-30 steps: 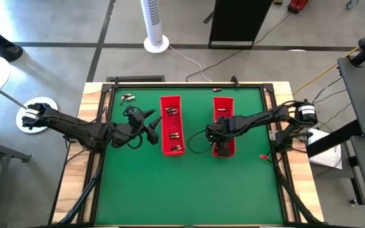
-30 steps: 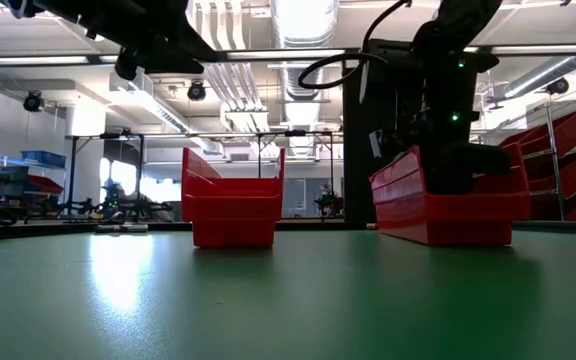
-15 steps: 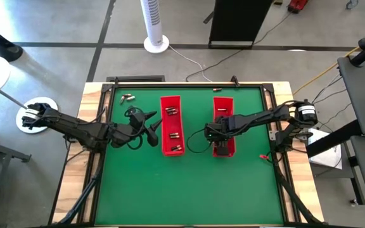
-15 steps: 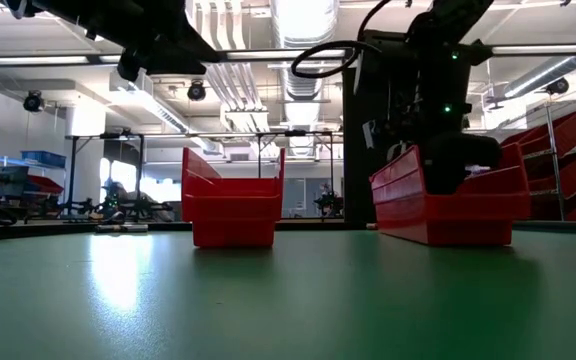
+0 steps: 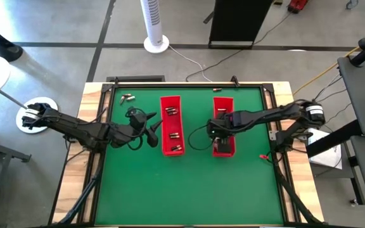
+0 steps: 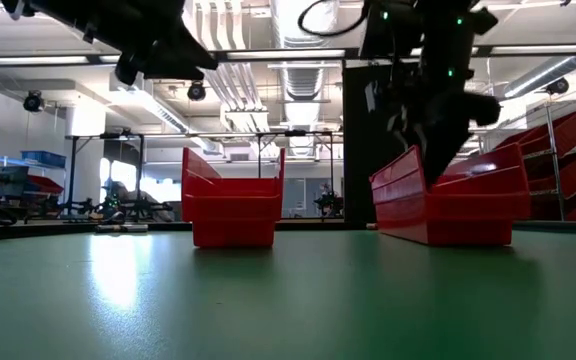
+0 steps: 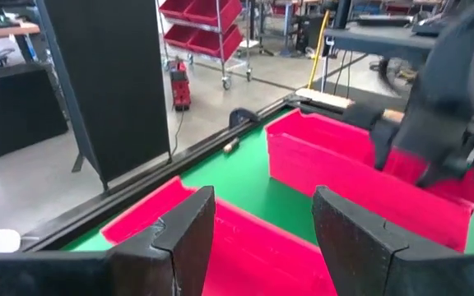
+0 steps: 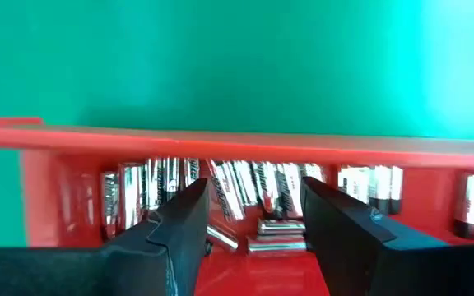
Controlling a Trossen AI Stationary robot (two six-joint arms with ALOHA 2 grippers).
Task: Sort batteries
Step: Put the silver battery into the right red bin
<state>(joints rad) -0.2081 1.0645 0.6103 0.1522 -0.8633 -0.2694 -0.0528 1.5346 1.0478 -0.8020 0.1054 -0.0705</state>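
Two long red trays lie on the green table, the left tray (image 5: 172, 125) and the right tray (image 5: 223, 126). Several batteries (image 8: 253, 193) lie heaped at one end of the right tray, and a few more batteries (image 5: 173, 135) lie in the left tray. Loose batteries (image 5: 127, 98) rest on the table near the far left corner. My right gripper (image 8: 253, 230) hangs open inside the right tray's near end (image 6: 433, 150), pointing down, with nothing between its fingers. My left gripper (image 7: 262, 238) hovers open just left of the left tray (image 5: 151, 126), roughly level, holding nothing.
A single battery (image 5: 217, 90) lies by the table's far edge. A small red object (image 5: 263, 157) sits near the right edge. Open green table (image 5: 182, 190) stretches in front of both trays. A raised dark rail (image 5: 189, 83) borders the table.
My right gripper has risen straight up inside the right tray's near end and now hangs with its fingertips still between its walls. The trays have stayed where they were.
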